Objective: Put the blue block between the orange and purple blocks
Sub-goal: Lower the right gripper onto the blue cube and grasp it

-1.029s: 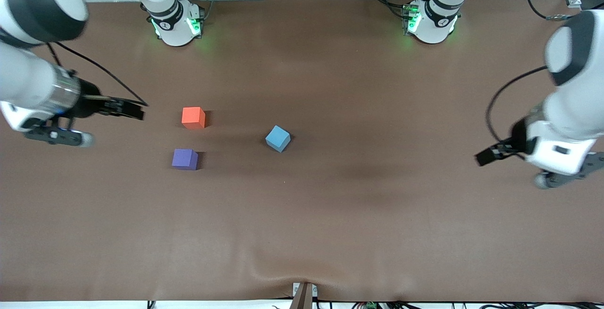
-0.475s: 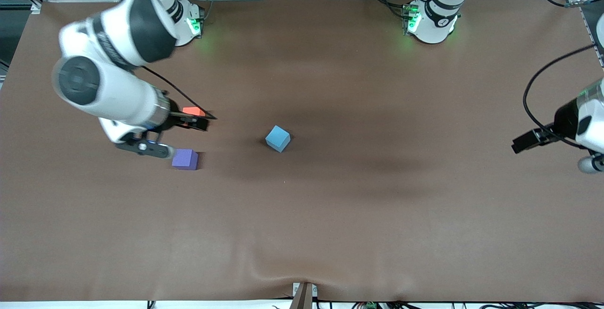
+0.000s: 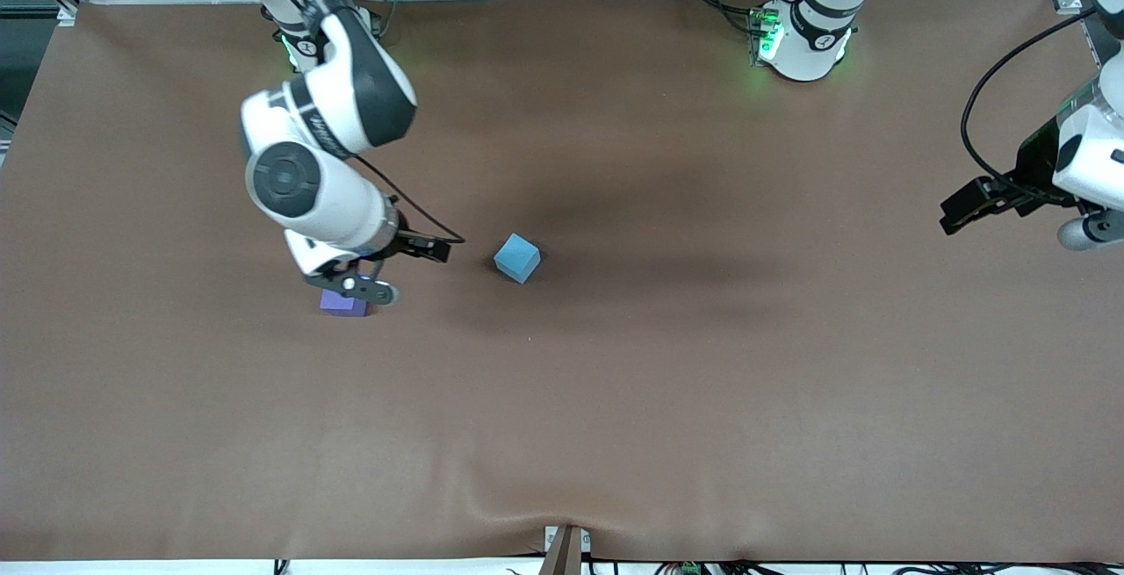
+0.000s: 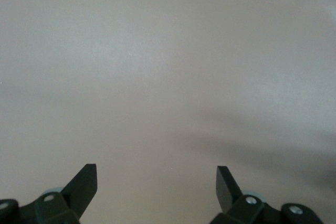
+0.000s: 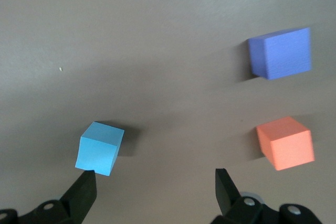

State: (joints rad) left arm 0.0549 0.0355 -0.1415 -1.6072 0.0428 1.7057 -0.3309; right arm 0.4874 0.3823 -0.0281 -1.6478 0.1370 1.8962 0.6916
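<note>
The blue block (image 3: 516,258) (image 5: 101,148) lies alone on the brown table (image 3: 702,382), near its middle. The purple block (image 3: 341,305) (image 5: 281,53) sits toward the right arm's end, half covered by that arm in the front view. The orange block (image 5: 286,142) shows only in the right wrist view, beside the purple one with a gap between them. My right gripper (image 3: 435,250) (image 5: 156,182) hangs open and empty over the table between those two blocks and the blue block. My left gripper (image 3: 961,206) (image 4: 156,179) waits open and empty over bare table at the left arm's end.
The two arm bases (image 3: 803,39) stand along the table's edge farthest from the front camera. A small bracket (image 3: 566,549) sits at the nearest edge. The cloth has a slight ridge (image 3: 492,505) close to that bracket.
The right arm has swung in from its end of the table, passing over the orange block, and its gripper is now close to the blue block. The left arm has drawn back toward its end.
</note>
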